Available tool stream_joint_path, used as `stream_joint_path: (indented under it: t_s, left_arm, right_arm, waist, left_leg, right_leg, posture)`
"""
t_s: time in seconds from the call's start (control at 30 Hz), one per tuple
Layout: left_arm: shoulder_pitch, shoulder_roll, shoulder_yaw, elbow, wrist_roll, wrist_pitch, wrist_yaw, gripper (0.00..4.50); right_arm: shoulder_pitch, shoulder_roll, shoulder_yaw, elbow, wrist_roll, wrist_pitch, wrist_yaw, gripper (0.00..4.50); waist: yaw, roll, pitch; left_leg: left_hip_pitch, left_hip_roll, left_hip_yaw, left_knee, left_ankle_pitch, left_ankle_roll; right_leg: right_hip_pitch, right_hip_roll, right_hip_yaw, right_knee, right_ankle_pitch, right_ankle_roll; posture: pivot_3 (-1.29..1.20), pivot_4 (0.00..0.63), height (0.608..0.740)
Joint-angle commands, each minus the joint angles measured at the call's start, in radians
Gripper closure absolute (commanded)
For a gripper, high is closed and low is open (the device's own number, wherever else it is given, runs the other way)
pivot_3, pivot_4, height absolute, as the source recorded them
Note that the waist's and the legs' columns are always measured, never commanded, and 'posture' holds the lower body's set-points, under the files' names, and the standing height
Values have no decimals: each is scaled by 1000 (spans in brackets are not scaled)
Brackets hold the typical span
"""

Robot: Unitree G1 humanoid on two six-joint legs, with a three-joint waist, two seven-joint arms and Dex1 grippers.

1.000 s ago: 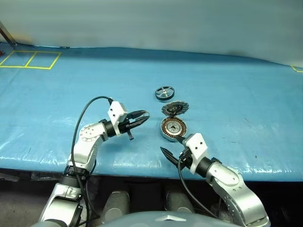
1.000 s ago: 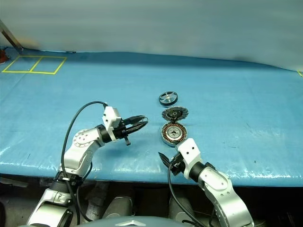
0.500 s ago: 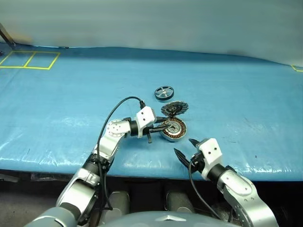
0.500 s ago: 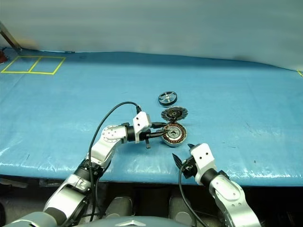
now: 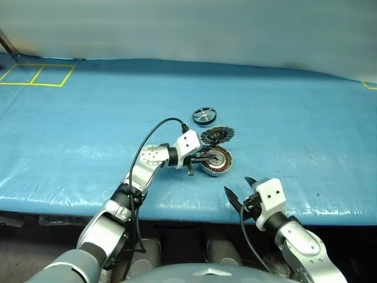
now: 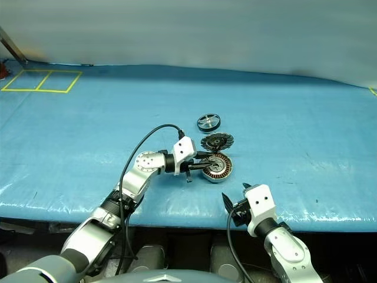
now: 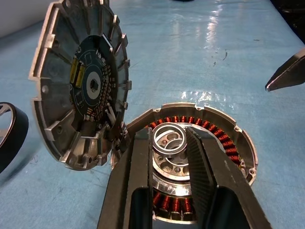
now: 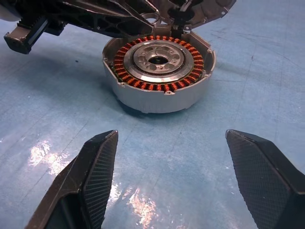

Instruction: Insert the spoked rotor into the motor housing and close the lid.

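Note:
The silver motor housing (image 5: 217, 161) with its copper windings lies on the blue table. The ribbed lid (image 5: 217, 135) stands tilted open at the housing's far edge, its inner face showing in the left wrist view (image 7: 81, 86). Farther back lies the spoked rotor (image 5: 204, 115), apart from both grippers. My left gripper (image 5: 205, 158) reaches in from the left. Its fingers are a narrow gap apart over the housing's rim beside the lid's base, with a small silver ring between them (image 7: 167, 136). My right gripper (image 5: 237, 187) is wide open in front of the housing, near the table's front edge.
A blue sheet (image 5: 88, 130) covers the table, and its front edge (image 5: 177, 204) runs just below the right gripper. Yellow tape squares (image 5: 36, 74) mark the far left corner. The left arm's black cable (image 5: 150, 132) loops above its forearm.
My left arm has swung right from the bare sheet until its fingers sit over the housing. My right gripper has drawn back and to the right, toward the front edge. Housing, lid and rotor have stayed put.

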Motion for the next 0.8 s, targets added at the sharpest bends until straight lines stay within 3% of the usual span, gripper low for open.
stream_joint_path:
  t_s: [0.03, 0.2, 0.8]
  left_arm:
    - [-31, -12, 8, -30, -18, 76, -14, 3827]
    - [-69, -31, 16, -26, -21, 236, 6, 3827]
    - [-52, -25, -58, -28, 39, 189, -19, 3827]
  right_arm:
    - [-4, -6, -22, -20, -10, -11, -10, 699]
    - [-18, 0, 1, -5, -31, -8, -15, 699]
    - [-19, 0, 39, 14, -74, -7, -21, 699]
  waist:
    - [0, 0, 0]
    - [0, 0, 0]
    - [0, 0, 0]
  left_leg:
    - [0, 0, 0, 0, 0, 0]
    - [0, 0, 0, 0, 0, 0]
    - [0, 0, 0, 0, 0, 0]
  right_leg:
    - [0, 0, 0, 0, 0, 0]
    - [0, 0, 0, 0, 0, 0]
    - [0, 0, 0, 0, 0, 0]
  posture:
    - [0, 150, 740]
    - [0, 150, 740]
    - [0, 150, 740]
